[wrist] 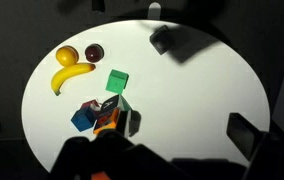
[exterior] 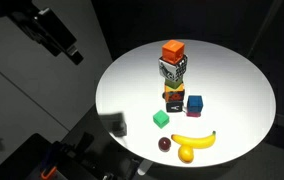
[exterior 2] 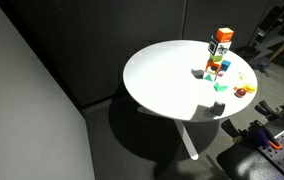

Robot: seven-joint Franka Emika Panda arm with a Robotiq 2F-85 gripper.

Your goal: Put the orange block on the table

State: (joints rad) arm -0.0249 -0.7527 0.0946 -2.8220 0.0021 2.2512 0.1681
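Note:
The orange block (exterior: 173, 50) sits on top of a stack of toy cubes near the far side of the round white table (exterior: 232, 90). Directly under it is a black-and-white patterned cube (exterior: 173, 68). The orange block also tops the stack in an exterior view (exterior 2: 224, 36). In the wrist view the stack (wrist: 106, 118) is seen from above, at lower left. My gripper (exterior: 64, 45) hangs high above the table, far from the stack. It is open and empty, with its dark fingers at the bottom of the wrist view (wrist: 162, 150).
A blue cube (exterior: 194, 103) and a green cube (exterior: 160, 119) lie beside the stack. A banana (exterior: 194, 140), a dark plum (exterior: 165, 144) and a yellow fruit (exterior: 187, 154) lie near the front edge. Dark floor surrounds the table.

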